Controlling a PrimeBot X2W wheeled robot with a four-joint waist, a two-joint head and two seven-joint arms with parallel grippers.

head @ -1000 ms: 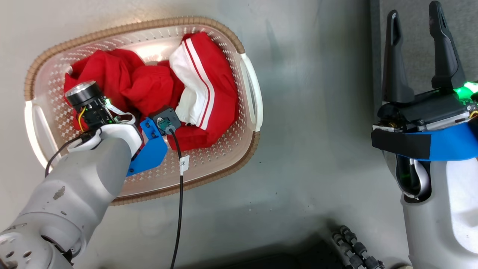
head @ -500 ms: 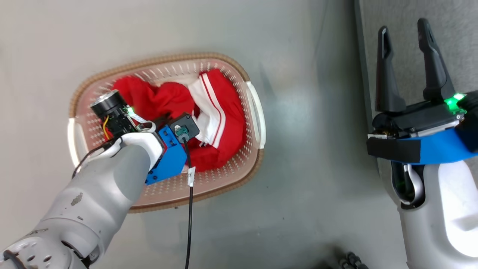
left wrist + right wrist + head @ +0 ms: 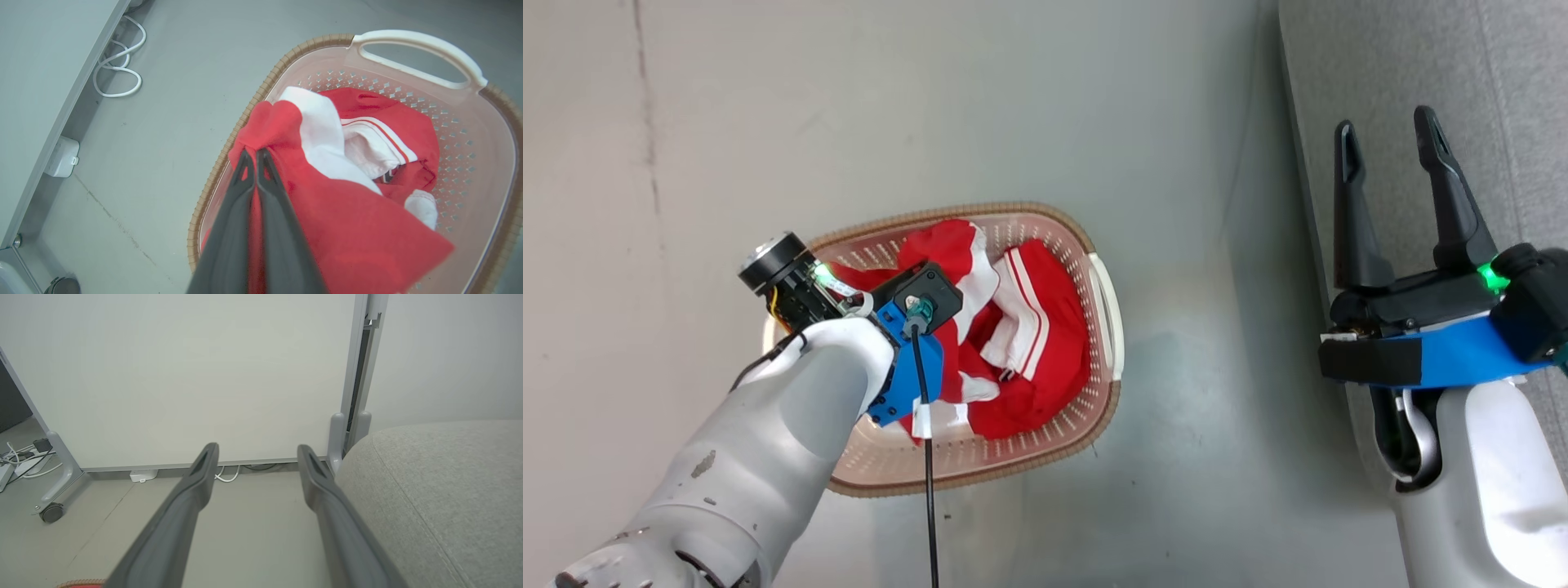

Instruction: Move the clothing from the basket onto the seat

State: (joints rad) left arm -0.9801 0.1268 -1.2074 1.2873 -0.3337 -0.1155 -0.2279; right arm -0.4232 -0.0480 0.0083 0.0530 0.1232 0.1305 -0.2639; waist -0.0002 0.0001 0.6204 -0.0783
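Our left gripper [image 3: 255, 153] pinched a fold of red clothing [image 3: 347, 228] over the basket [image 3: 245, 114]; the rest lay inside. Our right gripper [image 3: 1388, 135] stood spread by the seat [image 3: 1486, 73]. White cables [image 3: 118, 69] lay on the floor [image 3: 184, 81].

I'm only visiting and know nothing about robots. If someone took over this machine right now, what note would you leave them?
Left gripper: shut on a fold of the red clothing, holding it over the basket.
Right gripper: open and holding nothing, near the edge of the grey seat.
The basket stands on the floor to the left of the seat. A striped garment lies in it.
Done: one garment gripped, not yet on the seat.
Left: carry it to the seat, let go, then fetch the rest.
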